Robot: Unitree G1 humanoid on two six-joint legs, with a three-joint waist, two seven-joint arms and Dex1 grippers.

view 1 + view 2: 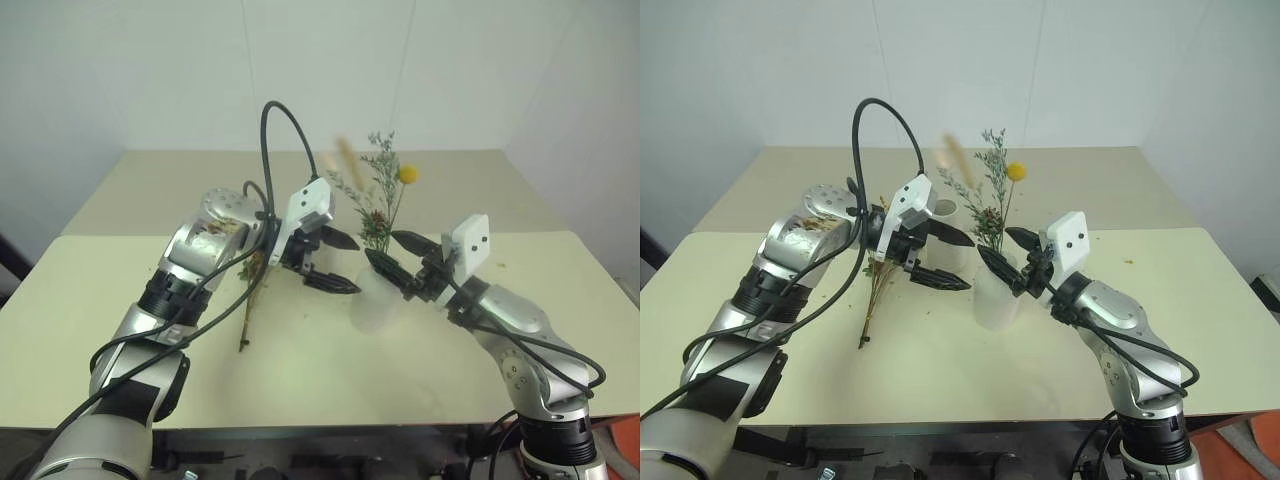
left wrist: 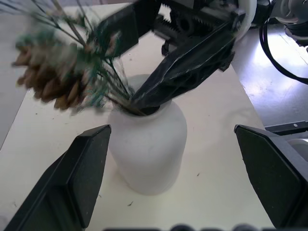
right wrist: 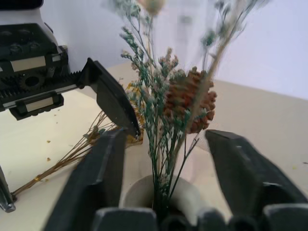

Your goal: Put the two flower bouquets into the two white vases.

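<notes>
From my end, the green sprig bunch (image 1: 378, 205) stands in the rounded vase (image 1: 374, 300). Right pincer (image 1: 397, 262) gapes around its stems, gripping nothing. Left pincer (image 1: 338, 262) is wide open, empty. Yellow-orange bunch (image 1: 250, 290) lies on the table (image 1: 330, 370).

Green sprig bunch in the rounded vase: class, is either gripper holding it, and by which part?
Neither. The green sprig bunch stands in the rounded vase. The right gripper is open around its stems, and the left gripper is open beside it.
</notes>
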